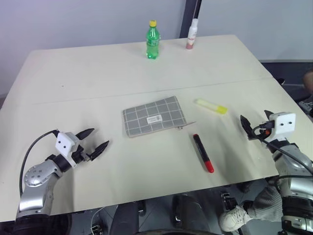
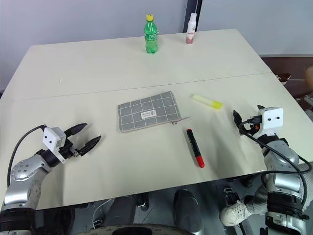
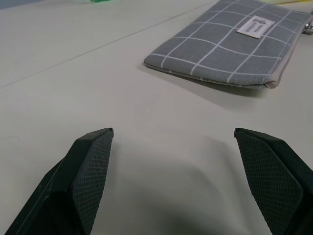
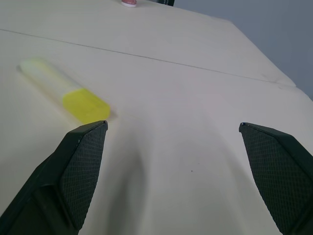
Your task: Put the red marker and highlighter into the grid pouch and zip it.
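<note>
Left eye view: I see a pale table (image 1: 98,68) with the task's three things lying near its middle.
Grid pouch (image 1: 152,116): flat grey fabric with thin white grid lines and a small white label; I see it lying at the centre, and its zipper pull (image 1: 182,127) sticks out at the corner on the marker's side.
Highlighter (image 1: 211,106): short and thick, pale yellow body with a brighter yellow cap; it lies to the right of the pouch, apart from it.
Red marker (image 1: 203,152): slim black barrel with a bright red end toward me; it lies in front of the highlighter, near the pouch's right corner.
Left gripper (image 1: 90,144): fingers spread wide, holding nothing, low over the table left of the pouch.
Right gripper (image 1: 250,127): fingers spread wide, empty, near the highlighter's cap.
Far edge: I see a green bottle (image 1: 152,40) and a white bottle (image 1: 192,34) standing.
</note>
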Robot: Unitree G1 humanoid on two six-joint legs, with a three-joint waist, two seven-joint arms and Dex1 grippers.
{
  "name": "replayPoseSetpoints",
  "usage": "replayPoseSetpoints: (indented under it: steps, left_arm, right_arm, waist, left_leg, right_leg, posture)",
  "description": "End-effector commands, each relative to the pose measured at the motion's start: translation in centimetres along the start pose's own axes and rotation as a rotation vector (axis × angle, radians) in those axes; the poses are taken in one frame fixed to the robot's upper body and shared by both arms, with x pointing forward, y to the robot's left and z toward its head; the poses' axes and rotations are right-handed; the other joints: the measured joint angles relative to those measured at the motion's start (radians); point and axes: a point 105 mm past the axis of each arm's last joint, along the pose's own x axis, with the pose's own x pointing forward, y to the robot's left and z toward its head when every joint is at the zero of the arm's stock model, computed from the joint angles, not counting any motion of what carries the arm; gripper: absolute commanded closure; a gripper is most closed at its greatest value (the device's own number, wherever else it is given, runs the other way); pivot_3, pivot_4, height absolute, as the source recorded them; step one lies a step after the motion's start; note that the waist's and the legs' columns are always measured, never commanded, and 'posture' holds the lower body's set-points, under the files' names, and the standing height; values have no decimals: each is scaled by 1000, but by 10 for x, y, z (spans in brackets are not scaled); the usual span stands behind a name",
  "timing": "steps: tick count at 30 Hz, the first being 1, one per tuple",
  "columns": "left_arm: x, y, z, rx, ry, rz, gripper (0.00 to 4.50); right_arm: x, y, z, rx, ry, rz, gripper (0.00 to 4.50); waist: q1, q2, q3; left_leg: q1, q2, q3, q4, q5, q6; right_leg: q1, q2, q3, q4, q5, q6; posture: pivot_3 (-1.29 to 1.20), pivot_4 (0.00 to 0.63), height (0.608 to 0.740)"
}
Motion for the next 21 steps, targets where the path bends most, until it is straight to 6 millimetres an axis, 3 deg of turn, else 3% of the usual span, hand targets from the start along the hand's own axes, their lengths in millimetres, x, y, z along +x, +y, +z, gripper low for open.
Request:
replayPoseSetpoints:
  steps: [1,21]
  left_arm:
    - [-1,1,8,40,-27,-2,330]
    - [-3,3,14,82,-70,-21,330]
  right_arm:
    - [1,-4,10,-19,-36,-11,16]
    - [5,-2,10,-18,-38,3,16]
  waist:
    - [0,0,0]
    - [0,0,-1]
  left_leg:
    - [0,0,0,0,0,0]
    - [0,0,0,1,0,0]
  right_leg:
    - [0,0,0,0,0,0]
    - [0,0,0,0,0,0]
  posture:
    - [0,150,740]
    - [0,150,740]
